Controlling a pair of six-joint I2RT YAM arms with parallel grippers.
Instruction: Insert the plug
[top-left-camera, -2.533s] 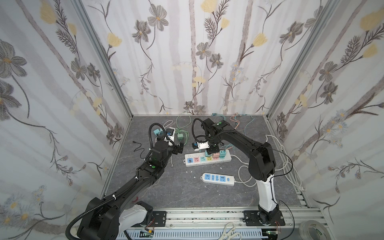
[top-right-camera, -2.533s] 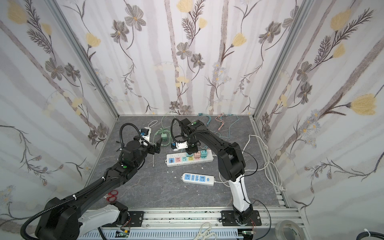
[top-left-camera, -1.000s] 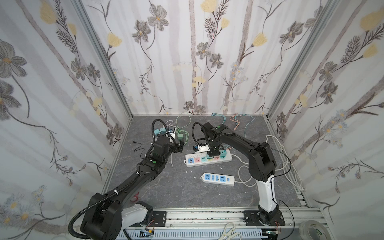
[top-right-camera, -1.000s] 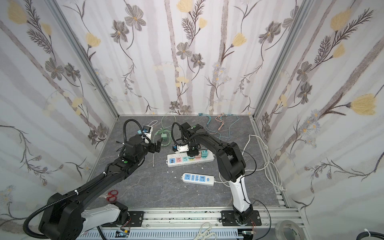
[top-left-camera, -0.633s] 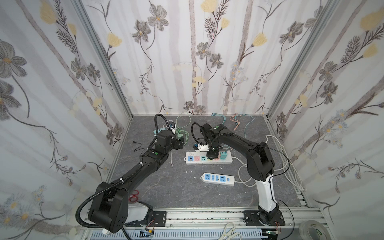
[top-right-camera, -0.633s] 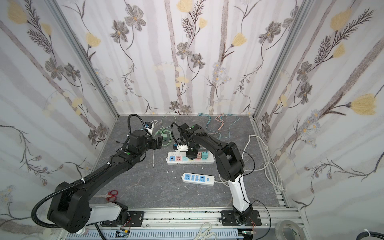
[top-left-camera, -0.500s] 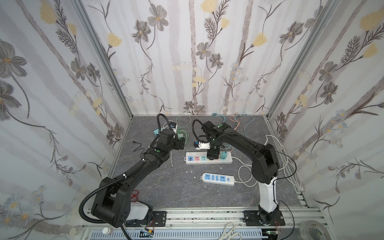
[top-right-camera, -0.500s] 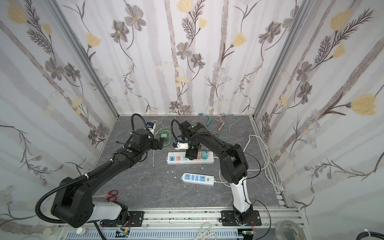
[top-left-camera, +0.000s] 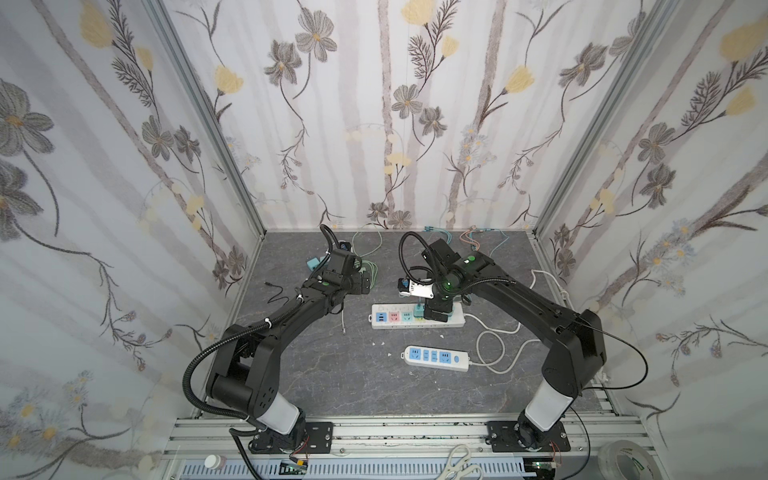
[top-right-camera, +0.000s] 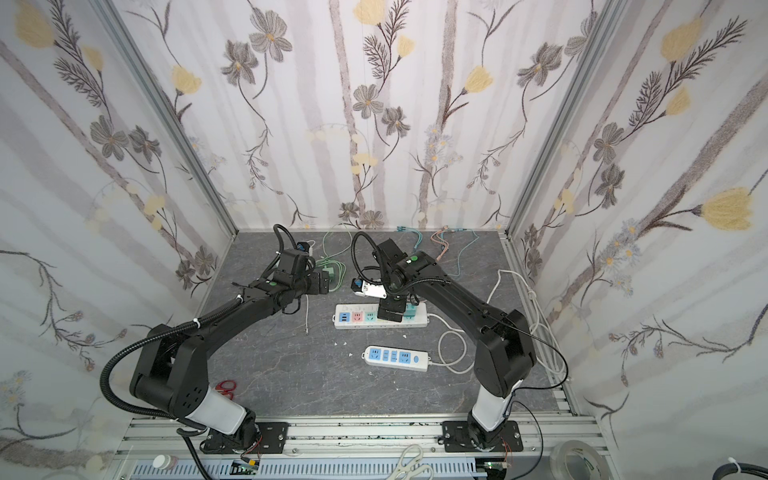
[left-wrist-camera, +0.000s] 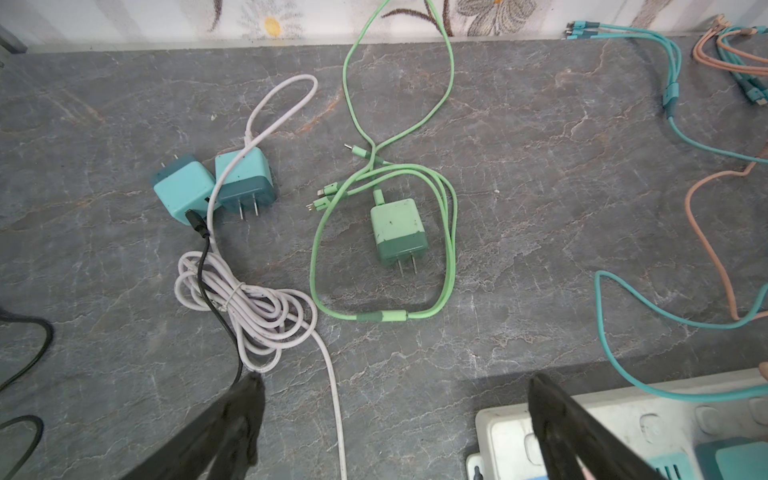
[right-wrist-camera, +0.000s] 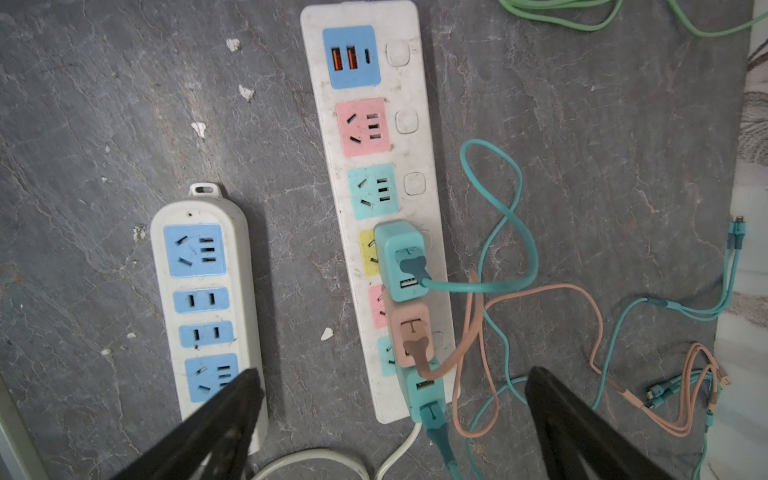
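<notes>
While both pincers stand wide apart w/ nothing held, in a top view left gripper (top-right-camera: 323, 284) sits just beside green plug (top-right-camera: 331, 272), the nearer arm; right gripper (top-right-camera: 390, 312) is over power strip (top-right-camera: 361, 325). Left wrist: green plug (left-wrist-camera: 399, 228) lies on table (left-wrist-camera: 540, 208) dead ahead btw the jaws, long axis along approach, prongs toward pincer. Right wrist: pink socket (right-wrist-camera: 363, 126) is free.

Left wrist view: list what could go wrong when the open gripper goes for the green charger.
1. The green cable loops around the green charger; the left gripper may pinch or drag it.
2. The charger lies flat, so a grab may leave its prongs misaligned with the power strip sockets.
</notes>
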